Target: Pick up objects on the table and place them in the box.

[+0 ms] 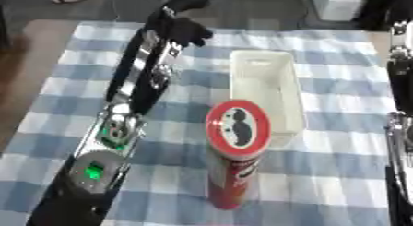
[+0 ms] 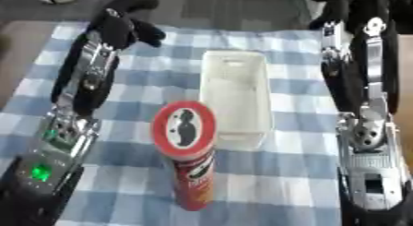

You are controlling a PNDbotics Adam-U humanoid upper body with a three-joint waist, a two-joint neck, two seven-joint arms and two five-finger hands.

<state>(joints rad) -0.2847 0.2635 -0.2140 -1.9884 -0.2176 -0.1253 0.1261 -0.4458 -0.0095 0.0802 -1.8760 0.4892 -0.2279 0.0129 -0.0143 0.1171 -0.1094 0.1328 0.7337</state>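
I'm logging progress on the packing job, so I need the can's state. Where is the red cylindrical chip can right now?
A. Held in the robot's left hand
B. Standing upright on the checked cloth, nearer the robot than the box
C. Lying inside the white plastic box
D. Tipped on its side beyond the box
B: the red cylindrical chip can stands upright on the blue-and-white checked cloth, just in front of the white plastic box, with neither hand touching it.

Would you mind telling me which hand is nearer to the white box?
Left, though only by a little. The left hand hovers beyond the white box's far left corner, over the checked cloth. The right hand is at the table's far right edge, beyond it.
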